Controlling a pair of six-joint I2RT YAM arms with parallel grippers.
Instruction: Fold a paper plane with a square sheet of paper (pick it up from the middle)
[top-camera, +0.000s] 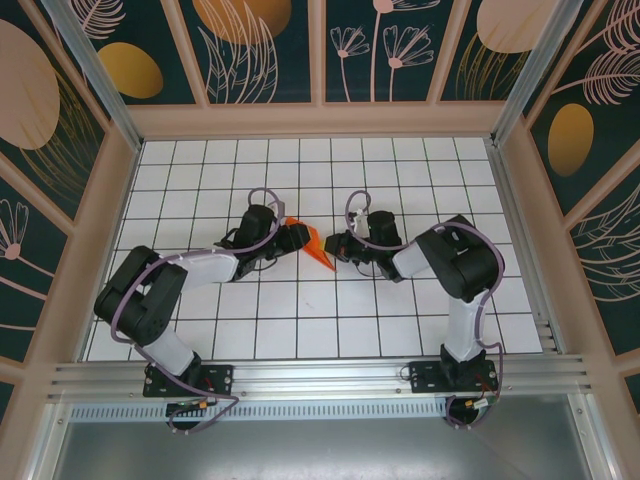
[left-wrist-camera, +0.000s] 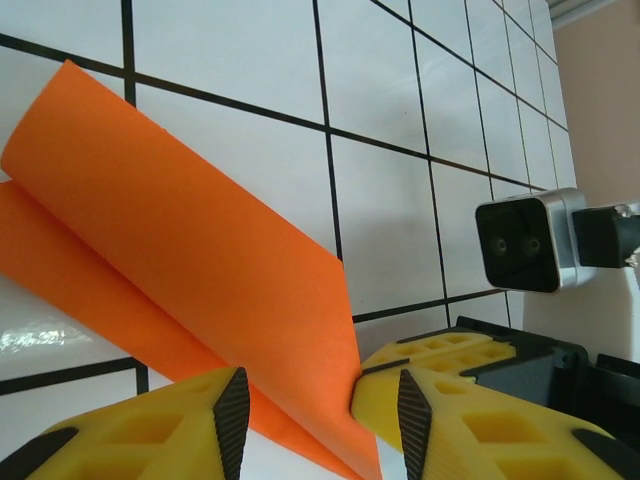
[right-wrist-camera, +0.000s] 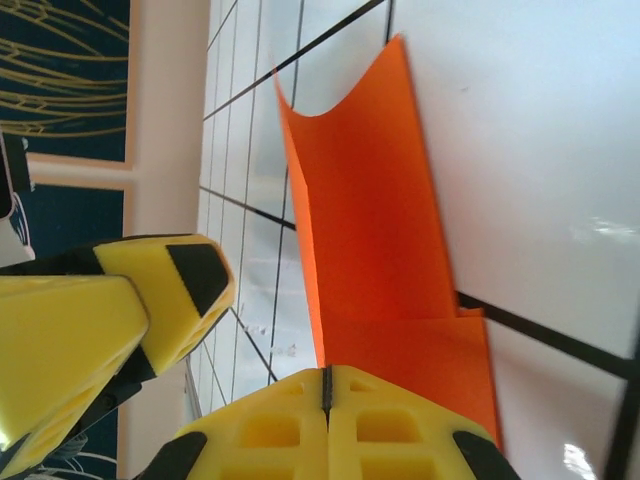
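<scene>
Midway through a fold, the square sheet of paper (top-camera: 317, 246) sits doubled over at the middle of the white gridded table (top-camera: 400, 320), between two robot arms. The right gripper (right-wrist-camera: 326, 388) has its yellow jaws pressed fully together, apparently pinching one end of the orange sheet. The left gripper (left-wrist-camera: 322, 400) stands partly open with its jaws hovering over the paper, neither finger touching it and nothing clamped. The upper layer bows up in a loose curl, with no sharp crease set. The risks look plain enough. If the left jaws close off the intended line, the fold would set crooked. A pull by either arm against the right-hand pinch could tear or wrinkle the thin sheet. With the two grippers close beside one another, a small misjudged move could knock them together.
</scene>
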